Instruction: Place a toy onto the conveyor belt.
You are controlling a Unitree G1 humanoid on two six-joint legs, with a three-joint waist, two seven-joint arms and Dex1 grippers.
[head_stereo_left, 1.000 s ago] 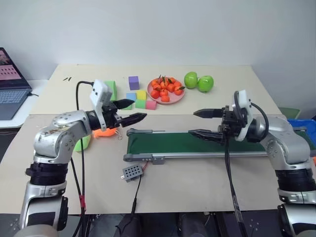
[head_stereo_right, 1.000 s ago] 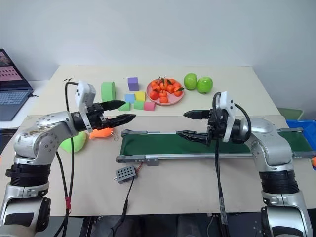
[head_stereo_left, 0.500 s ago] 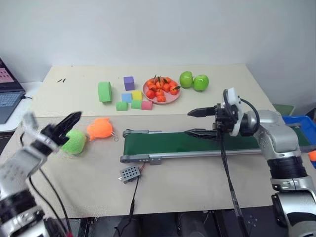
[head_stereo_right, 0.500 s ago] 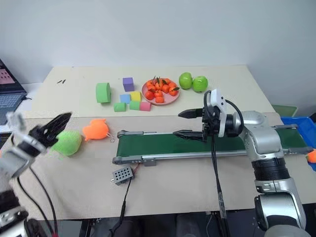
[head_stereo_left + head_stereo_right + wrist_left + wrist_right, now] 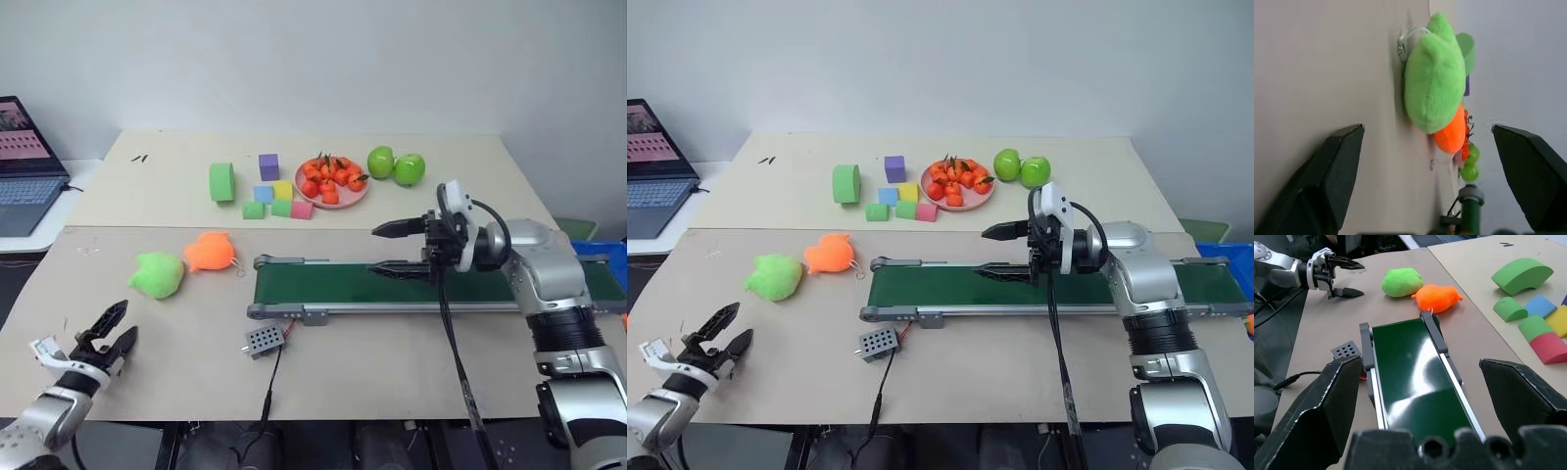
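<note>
Left pincer (image 5: 103, 338) low at the near left corner of the table (image 5: 392, 382), fingers spread wide, nothing between them. It sits well short of the toy (image 5: 158, 275), pointed roughly toward it.

Toy rests on the table, untouched, left of the belt's end. The orange plush (image 5: 210, 253) lies just beside it on the belt side; whether the two touch is unclear from the head views, though from the left wrist they overlap.

Conveyor belt (image 5: 411, 286) bare. Small grey control box (image 5: 264, 340) and its cable sit in front of the belt's left end.

Right pincer (image 5: 393, 249) hovers over the belt, fingers well apart, empty.

Risks as judged:
- Close neighbours: a closing finger on the far side could catch the orange plush too, or shove it against the belt frame.
- Soft rounded body: a shallow pinch on fluff may slip during the lift.
- Low approach from the table edge may push the toy away before the fingers straddle it.
- On the carry toward the belt, a low path could snag the frame's end roller.
</note>
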